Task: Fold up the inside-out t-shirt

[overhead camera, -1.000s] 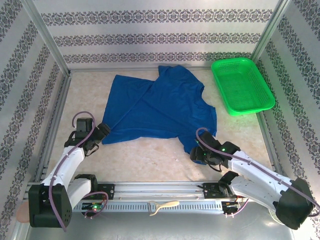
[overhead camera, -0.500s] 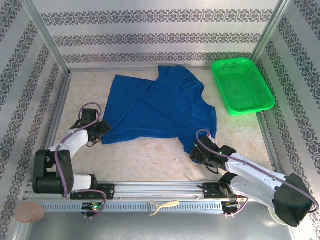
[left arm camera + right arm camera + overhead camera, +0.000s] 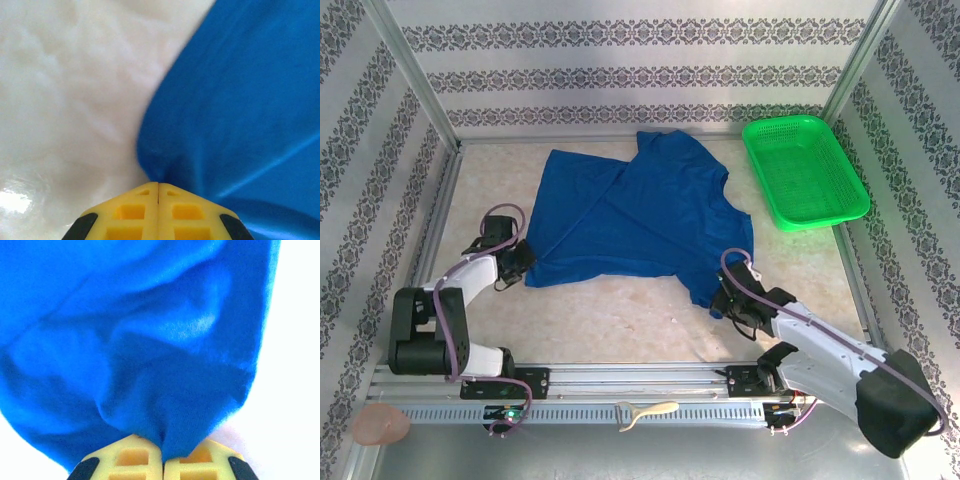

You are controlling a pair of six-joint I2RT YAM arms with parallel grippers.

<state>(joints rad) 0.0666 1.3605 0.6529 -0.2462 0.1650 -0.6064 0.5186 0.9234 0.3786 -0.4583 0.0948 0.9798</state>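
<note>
A royal blue t-shirt (image 3: 640, 215) is lying spread and wrinkled across the middle and far part of the pale worktop (image 3: 610, 320). The left arm is bending sharply at its elbow near the worktop's left edge, with its forearm stretching low toward the shirt's near-left hem corner. There the left pincer (image 3: 520, 262) is just above the cloth, its jaws pressed together. The right arm is reaching low from the near right corner. The right pincer (image 3: 725, 298) is clamping the shirt's near sleeve end, with fabric bunching at its closed tips. A green mesh basket (image 3: 805, 170) is sitting at the far right corner, near the shirt but apart from it.
</note>
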